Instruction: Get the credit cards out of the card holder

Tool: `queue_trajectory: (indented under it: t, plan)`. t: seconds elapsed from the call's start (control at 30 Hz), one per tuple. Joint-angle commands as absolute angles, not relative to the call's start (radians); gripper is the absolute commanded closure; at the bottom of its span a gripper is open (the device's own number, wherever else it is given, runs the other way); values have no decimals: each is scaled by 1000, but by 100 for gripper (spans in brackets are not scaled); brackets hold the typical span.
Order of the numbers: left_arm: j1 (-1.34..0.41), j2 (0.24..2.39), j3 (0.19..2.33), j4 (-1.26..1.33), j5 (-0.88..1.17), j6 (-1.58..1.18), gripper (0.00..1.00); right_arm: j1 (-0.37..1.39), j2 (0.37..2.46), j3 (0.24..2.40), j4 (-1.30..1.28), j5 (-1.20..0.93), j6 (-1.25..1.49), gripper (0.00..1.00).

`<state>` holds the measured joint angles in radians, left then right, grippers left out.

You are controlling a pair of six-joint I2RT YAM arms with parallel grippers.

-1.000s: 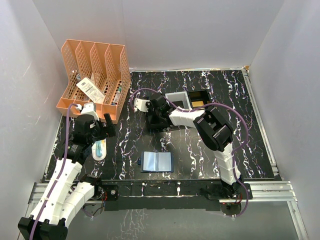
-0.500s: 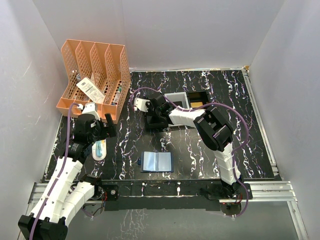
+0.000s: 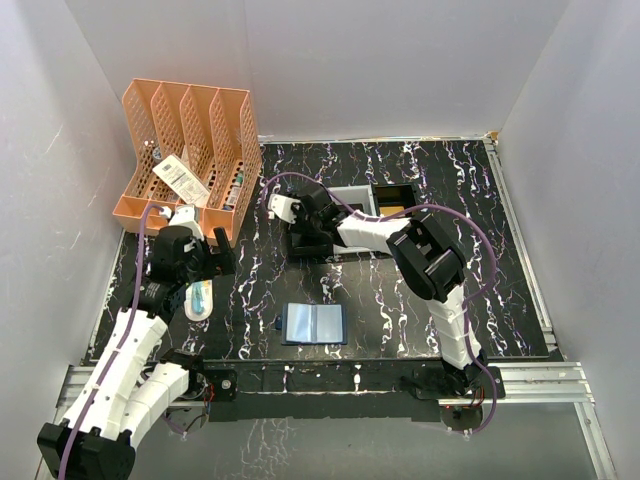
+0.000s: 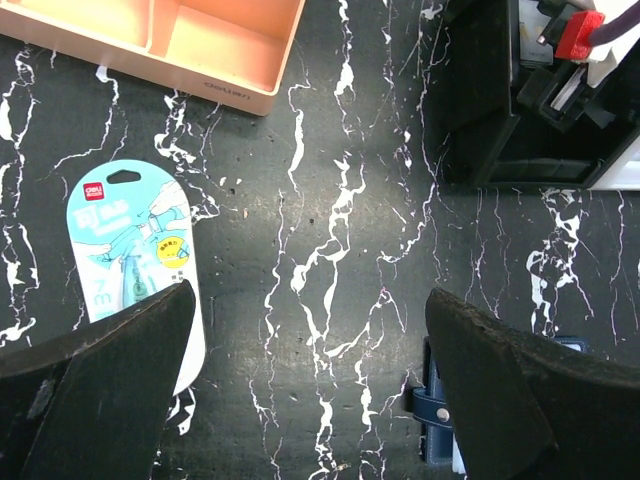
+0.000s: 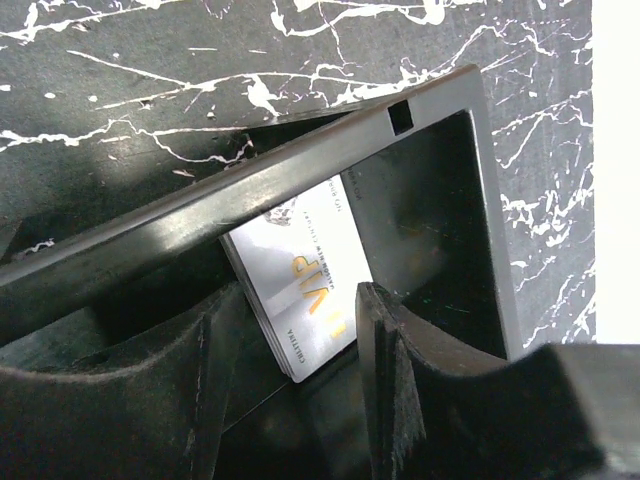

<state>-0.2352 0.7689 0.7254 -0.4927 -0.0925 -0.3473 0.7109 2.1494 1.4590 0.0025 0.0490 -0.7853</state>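
Observation:
The navy card holder (image 3: pixel 313 323) lies open and flat near the front of the table, its lighter blue inner faces up. Its strap edge (image 4: pixel 440 418) shows beside the right finger of my left gripper (image 4: pixel 310 300). That gripper hangs open and empty over bare table, left of the holder (image 3: pixel 218 256). My right gripper (image 3: pixel 303 243) reaches down into a black tray (image 5: pixel 300 170). A small stack of grey credit cards (image 5: pixel 300 275) with gold "VIP" lettering leans against the tray wall between its parted fingers (image 5: pixel 293 300); the jaws look open.
An orange slotted file organiser (image 3: pixel 190 150) stands at the back left. A pale blue oval package (image 4: pixel 130 260) lies under my left arm. A grey tray (image 3: pixel 355 200) and a black tray with gold contents (image 3: pixel 397 196) sit to the right of the right gripper.
Both arms have shifted only slightly. The card holder has not moved.

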Motion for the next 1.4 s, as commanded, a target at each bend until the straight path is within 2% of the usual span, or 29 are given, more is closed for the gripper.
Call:
queue_trajectory:
  t: [0.0, 0.17, 0.27, 0.37, 0.5, 0.57, 0.67, 0.9, 1.17, 1.27, 1.37]
  plan:
    - [-234, 779, 721, -470, -39, -329, 1, 703, 2113, 1510, 20, -4, -727, 52]
    - [-233, 794, 721, -460, 25, -319, 1, 696, 2051, 1504, 52, -29, -591, 49]
    - [-233, 796, 711, -436, 130, -309, 1, 694, 1968, 1450, 81, -33, -437, 48]
    - [-233, 800, 702, -408, 274, -312, 1, 692, 1848, 1335, 114, -49, -206, 46]
    - [-234, 808, 685, -394, 530, -411, 4, 677, 1684, 1179, 40, -60, 176, 35]
    - [-234, 802, 659, -371, 629, -505, 6, 659, 1620, 1106, -27, -108, 370, 34]
    - [-245, 749, 618, -302, 696, -612, 8, 626, 1556, 1001, -62, -237, 520, 34]
    - [-314, 713, 555, -271, 648, -714, 15, 600, 1417, 760, 47, -404, 702, 41]
    - [-599, 826, 569, -258, 373, -768, 19, 604, 1211, 658, -57, -258, 740, 42]
    - [-700, 889, 575, -254, 279, -791, 23, 606, 1159, 619, -64, -270, 750, 42]
    - [-754, 939, 575, -254, 202, -818, 27, 605, 1143, 586, -64, -322, 766, 48]
